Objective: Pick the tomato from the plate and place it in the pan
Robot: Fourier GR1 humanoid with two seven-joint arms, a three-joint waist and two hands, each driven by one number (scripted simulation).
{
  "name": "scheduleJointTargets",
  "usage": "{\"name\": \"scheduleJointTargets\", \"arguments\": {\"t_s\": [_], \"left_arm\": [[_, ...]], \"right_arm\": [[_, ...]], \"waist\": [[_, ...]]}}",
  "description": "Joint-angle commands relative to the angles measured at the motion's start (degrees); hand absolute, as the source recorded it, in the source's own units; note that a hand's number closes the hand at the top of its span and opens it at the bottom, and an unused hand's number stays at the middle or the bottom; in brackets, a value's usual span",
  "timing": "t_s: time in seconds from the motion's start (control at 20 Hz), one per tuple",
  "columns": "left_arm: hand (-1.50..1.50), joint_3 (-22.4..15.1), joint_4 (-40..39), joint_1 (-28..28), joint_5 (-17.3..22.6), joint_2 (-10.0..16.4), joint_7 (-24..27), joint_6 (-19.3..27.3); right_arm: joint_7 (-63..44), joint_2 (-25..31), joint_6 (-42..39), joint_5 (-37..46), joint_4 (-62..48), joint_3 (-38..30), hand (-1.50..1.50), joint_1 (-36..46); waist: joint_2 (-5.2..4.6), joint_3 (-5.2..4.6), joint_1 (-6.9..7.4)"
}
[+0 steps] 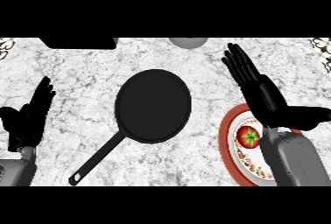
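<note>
The small red tomato with a green star-shaped stalk [249, 136] lies on the round white plate with a red rim and flowered border [226, 131], near the right edge of the grey-white marbled counter [84, 78]. Nothing touches the tomato, so the picking step is not yet done.

The robot's right hand [258, 87] hangs above the plate's far side, fingers straight and spread, pointing toward the counter's far edge and holding nothing. It probably sits there as a staging pose before coming down onto the tomato. The grey right forearm [294, 157] crosses the plate and hides its right half.

The flat black round frying pan [154, 106] sits mid-counter with nothing in it. Its long handle runs toward the near-left corner, leaving the side facing the plate free for the transfer. The left hand [31, 116] rests open by the left edge, fingers up.

At the far edge a black slab [77, 42] and a grey rounded object [188, 42] are cut off, so I cannot identify them.
</note>
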State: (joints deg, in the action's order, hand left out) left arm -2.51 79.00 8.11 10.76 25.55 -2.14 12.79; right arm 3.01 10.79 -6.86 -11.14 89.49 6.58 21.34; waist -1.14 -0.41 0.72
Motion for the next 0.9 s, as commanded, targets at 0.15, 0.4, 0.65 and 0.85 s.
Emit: {"name": "scheduleJointTargets", "arguments": {"t_s": [0.15,0.4,0.65,0.85], "left_arm": [[0.00,-3.01,2.20,-5.29,-3.57,1.43,-0.31,-0.90],[0.00,-3.61,1.20,-8.74,-3.89,0.85,-0.34,-0.34],[0.00,-6.99,5.32,-11.00,-6.64,-0.46,-0.76,0.95],[0.00,-7.49,7.71,-10.36,-6.30,0.01,-2.54,-0.21]], "right_arm": [[-0.62,-1.63,18.79,3.32,1.76,-13.00,-1.50,-3.70],[-5.88,-0.97,36.61,9.38,-4.20,-25.13,-1.50,-15.82],[-12.64,-4.73,42.33,18.92,6.33,-18.63,-1.50,-32.16],[-22.28,2.90,37.79,28.90,14.49,-13.55,-1.50,-40.90]], "waist": [[1.81,0.45,-2.26],[1.84,0.38,-8.40],[2.01,0.14,-3.92],[1.62,0.03,-2.85]]}}
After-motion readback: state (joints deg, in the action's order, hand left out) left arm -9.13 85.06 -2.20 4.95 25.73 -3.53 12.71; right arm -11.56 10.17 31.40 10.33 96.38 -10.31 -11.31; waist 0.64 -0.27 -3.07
